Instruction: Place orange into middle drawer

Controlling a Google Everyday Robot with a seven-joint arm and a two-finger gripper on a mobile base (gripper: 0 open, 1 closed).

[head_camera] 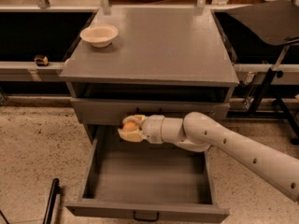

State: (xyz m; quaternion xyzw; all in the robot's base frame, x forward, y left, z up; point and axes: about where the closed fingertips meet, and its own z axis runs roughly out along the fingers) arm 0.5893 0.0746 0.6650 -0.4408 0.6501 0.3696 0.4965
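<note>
Small round matte orange (pixel 130 124) is gripped in the jaws of the cream two-finger gripper (pixel 129 129), over the back of the open grey wooden middle drawer (pixel 149 176); lowering, then release, is judged due next.

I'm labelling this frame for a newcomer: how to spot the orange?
Find the grey cabinet with its middle drawer pulled open. Over the drawer's back left, the gripper is shut on the orange: small, round, orange-coloured, unlike the cream bowl on top.
</note>
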